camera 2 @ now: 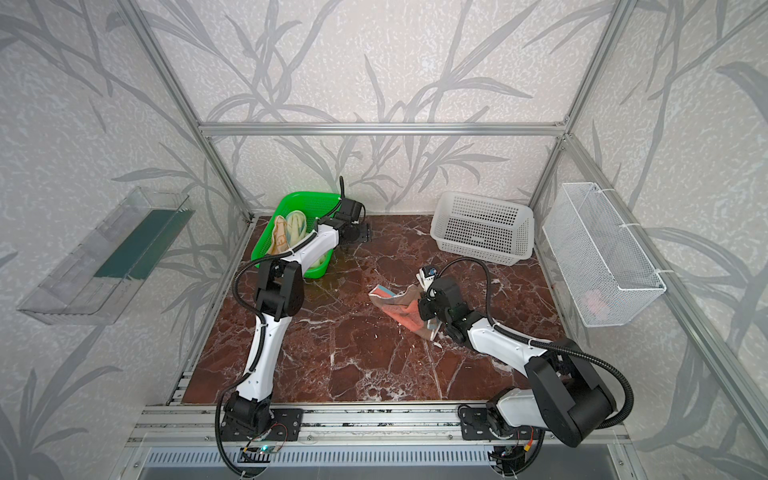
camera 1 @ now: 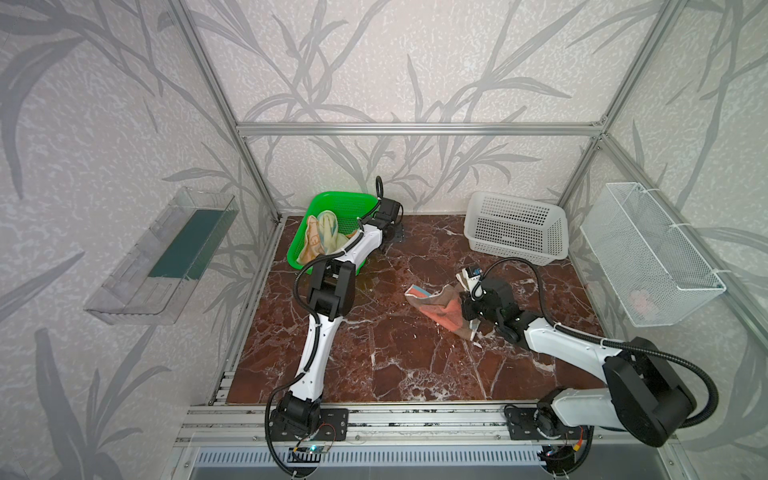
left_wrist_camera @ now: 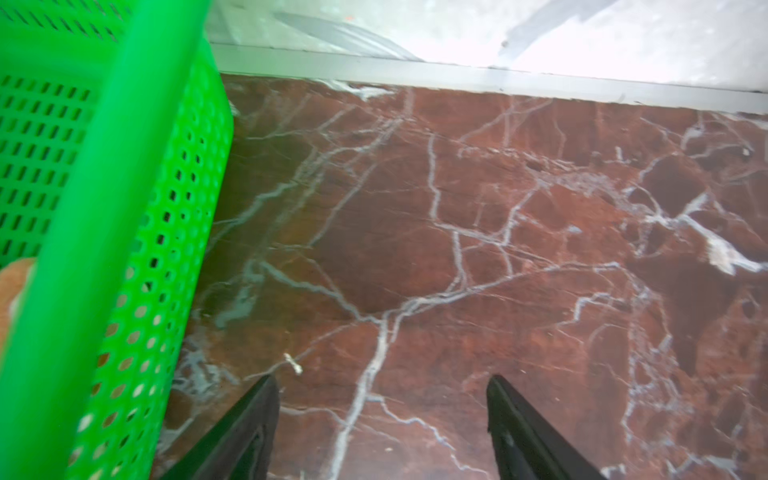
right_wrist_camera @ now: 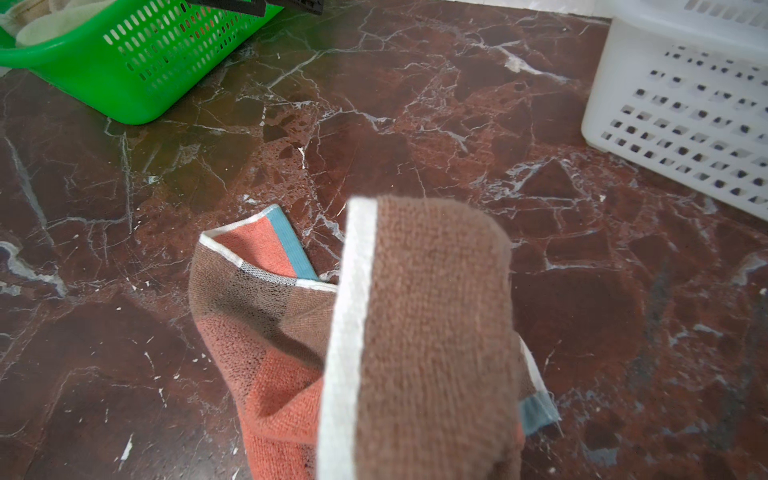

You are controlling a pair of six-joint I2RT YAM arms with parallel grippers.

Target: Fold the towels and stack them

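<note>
**mossy_k:** Quick rundown, 12 o'clock = back wall. On the red marble tabletop [camera 1: 395, 353], the white plastic basket [camera 1: 515, 232] is at 1 o'clock and looks empty. The green basket [camera 1: 345, 208] is at 11. The bear towel [camera 1: 436, 305] is near the middle, a bit toward 3 o'clock, bunched up with one end lifted off the marble. The pale yellow towel [camera 1: 330, 226] and the cartoon-face towel [camera 1: 313, 241] are crumpled together in the green basket.

**dtr:** And the grippers?

**mossy_k:** The left gripper [left_wrist_camera: 382, 382] has its fingers spread wide over bare marble, just beside the green basket's wall and holding nothing. The right gripper [camera 1: 465, 291] is pinching the bear towel. Its fingers are buried in cloth, so I can't see exactly which bit it's got, probably an edge.

**dtr:** So what goes sideways?

**mossy_k:** I'd say nothing's folded yet, and that towel hangs from one pinch with the other arm well away. Set it down like that and it lands in a wad, so any fold comes out crooked. A thin pinch on soft terry could also slip. And the left fingers are close enough to the green basket to shove it on a sloppy swing.

**dtr:** Any brand or text?

**mossy_k:** None I can read. There's a small white-and-blue bit by the right wrist, too tiny to make out.
</note>
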